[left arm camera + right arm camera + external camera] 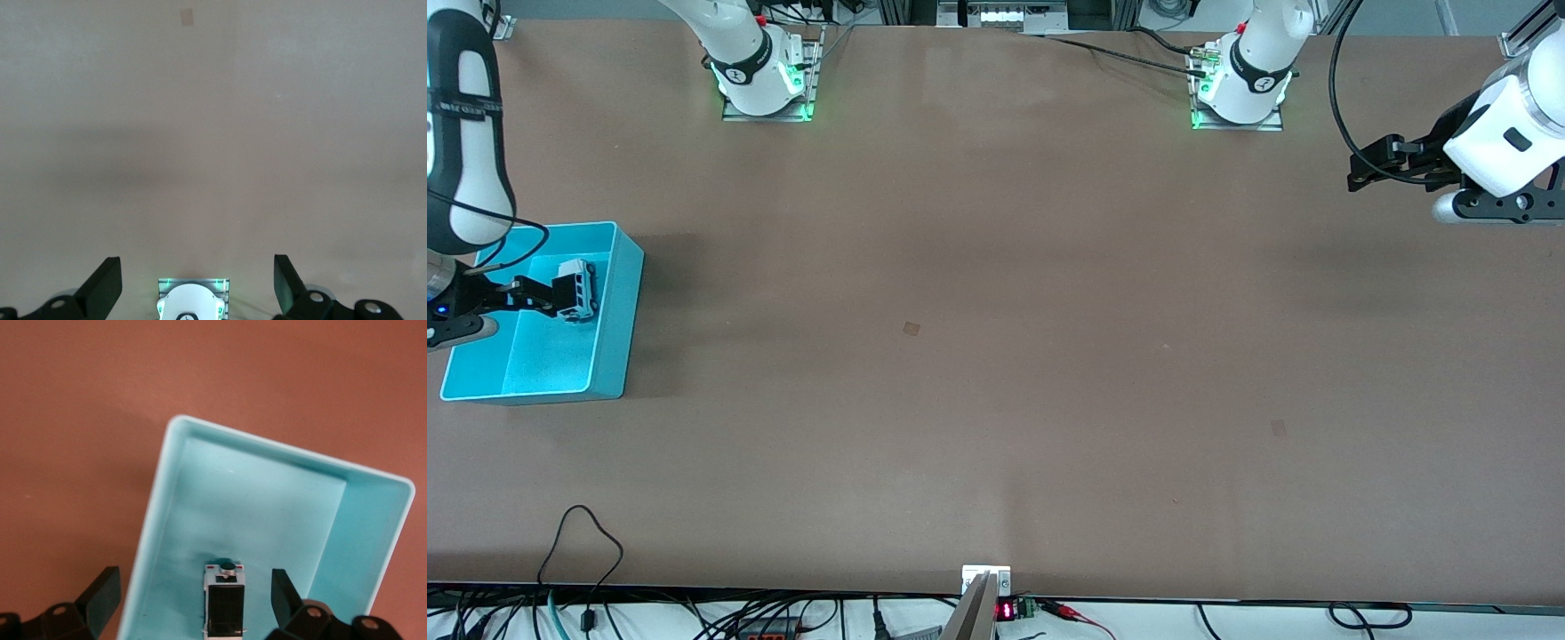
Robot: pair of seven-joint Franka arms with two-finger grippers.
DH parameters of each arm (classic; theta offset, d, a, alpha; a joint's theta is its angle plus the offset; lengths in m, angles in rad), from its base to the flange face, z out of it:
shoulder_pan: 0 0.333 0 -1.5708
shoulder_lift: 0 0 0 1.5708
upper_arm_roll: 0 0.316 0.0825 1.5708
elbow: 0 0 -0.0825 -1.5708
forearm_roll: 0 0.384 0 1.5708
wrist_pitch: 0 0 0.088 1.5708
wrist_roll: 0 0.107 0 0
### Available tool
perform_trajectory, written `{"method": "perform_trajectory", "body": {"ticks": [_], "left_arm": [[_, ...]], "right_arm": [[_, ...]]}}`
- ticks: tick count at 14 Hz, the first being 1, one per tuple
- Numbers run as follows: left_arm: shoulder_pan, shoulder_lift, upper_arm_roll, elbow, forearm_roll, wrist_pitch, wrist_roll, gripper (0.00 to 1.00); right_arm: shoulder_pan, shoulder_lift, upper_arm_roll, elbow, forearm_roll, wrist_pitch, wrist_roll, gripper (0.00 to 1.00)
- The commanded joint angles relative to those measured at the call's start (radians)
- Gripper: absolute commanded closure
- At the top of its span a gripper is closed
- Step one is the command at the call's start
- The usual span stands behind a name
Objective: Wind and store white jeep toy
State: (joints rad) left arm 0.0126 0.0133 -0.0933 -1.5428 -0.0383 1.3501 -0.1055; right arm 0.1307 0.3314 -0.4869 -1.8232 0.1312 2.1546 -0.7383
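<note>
The white jeep toy lies inside the turquoise bin, which sits on the brown table at the right arm's end, at about nine o'clock from the table's middle in the front view. The right gripper hangs over the bin with its jaws spread wide; in the right wrist view the toy shows between the two dark fingers with a clear gap on each side, so neither finger touches it. There the toy's black ribbed roof faces up toward the camera, and the toy rests on the bin's pale blue floor, near one long wall and well apart from the other. The left gripper waits up in the air over the bare table at the left arm's end, at roughly two o'clock from the table's middle in the front view, its jaws also wide open and holding nothing; the left wrist view shows its two fingers standing far apart above plain tabletop. A small darker patch marks the table close to its middle, and a second patch lies at about four o'clock from it, nearer to the front camera.
</note>
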Motion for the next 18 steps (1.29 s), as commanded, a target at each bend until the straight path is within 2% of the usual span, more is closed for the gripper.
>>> {"method": "perform_trajectory", "body": {"ticks": [1, 3, 6, 7, 9, 14, 18], "left_arm": [[0.004, 0.013, -0.002, 0.030, -0.014, -0.028, 0.009, 0.00], [0.003, 0.013, -0.002, 0.030, -0.014, -0.028, 0.009, 0.00], [0.003, 0.013, -0.002, 0.030, -0.014, -0.028, 0.009, 0.00], [0.003, 0.013, 0.000, 0.030, -0.012, -0.028, 0.009, 0.00], [0.003, 0.013, -0.002, 0.030, -0.012, -0.032, 0.009, 0.00], [0.003, 0.011, 0.001, 0.030, -0.014, -0.031, 0.010, 0.00], [0.003, 0.004, -0.002, 0.026, -0.012, 0.013, 0.015, 0.00]], "right_arm": [[0.026, -0.063, 0.004, 0.022, 0.005, -0.085, 0.030, 0.00], [-0.002, -0.118, 0.060, 0.032, -0.018, -0.114, 0.046, 0.00], [-0.112, -0.215, 0.245, 0.033, -0.116, -0.188, 0.196, 0.00], [-0.134, -0.247, 0.290, 0.033, -0.128, -0.226, 0.273, 0.00], [-0.135, -0.291, 0.330, 0.033, -0.128, -0.298, 0.390, 0.00], [-0.135, -0.367, 0.444, 0.033, -0.130, -0.375, 0.577, 0.00], [-0.138, -0.428, 0.504, 0.033, -0.128, -0.423, 0.671, 0.00]]}}
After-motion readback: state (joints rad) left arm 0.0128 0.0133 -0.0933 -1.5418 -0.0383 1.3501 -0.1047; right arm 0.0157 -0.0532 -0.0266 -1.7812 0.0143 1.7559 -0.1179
